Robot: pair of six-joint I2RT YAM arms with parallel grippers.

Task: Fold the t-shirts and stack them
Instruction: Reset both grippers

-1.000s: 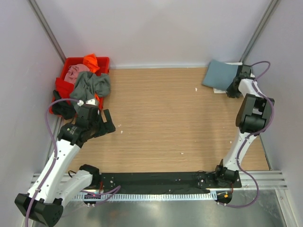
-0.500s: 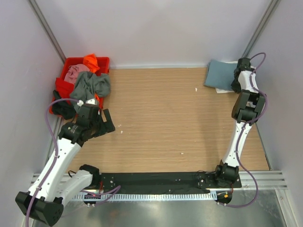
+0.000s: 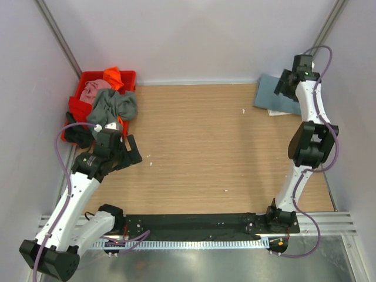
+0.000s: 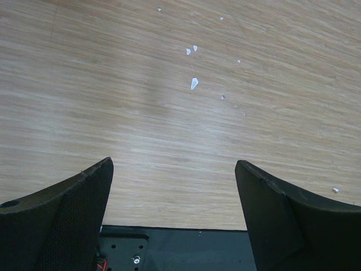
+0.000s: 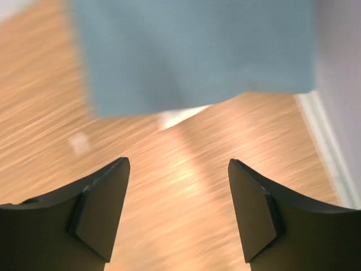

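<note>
A folded teal-blue t-shirt (image 3: 270,94) lies in the far right corner on top of a white t-shirt (image 3: 275,111), of which only an edge shows. My right gripper (image 3: 284,85) hovers over the teal shirt's far right side, open and empty. The blurred right wrist view shows the teal shirt (image 5: 192,51) and a white sliver (image 5: 180,116) beyond the spread right gripper (image 5: 177,169). Grey-green (image 3: 111,104), pink (image 3: 94,89) and orange (image 3: 113,76) t-shirts lie heaped in the tub at the far left. My left gripper (image 3: 134,151) is open over bare wood (image 4: 174,169).
The red plastic tub (image 3: 94,73) stands in the far left corner against the wall. Small white crumbs (image 4: 193,83) dot the wooden table (image 3: 200,147). Walls close in on the left, back and right. The black base rail (image 3: 194,223) runs along the near edge.
My right gripper has opened, let go of the teal-blue shirt and risen toward the back wall. The shirt now rests flat on the white one. The left arm has stayed still.
</note>
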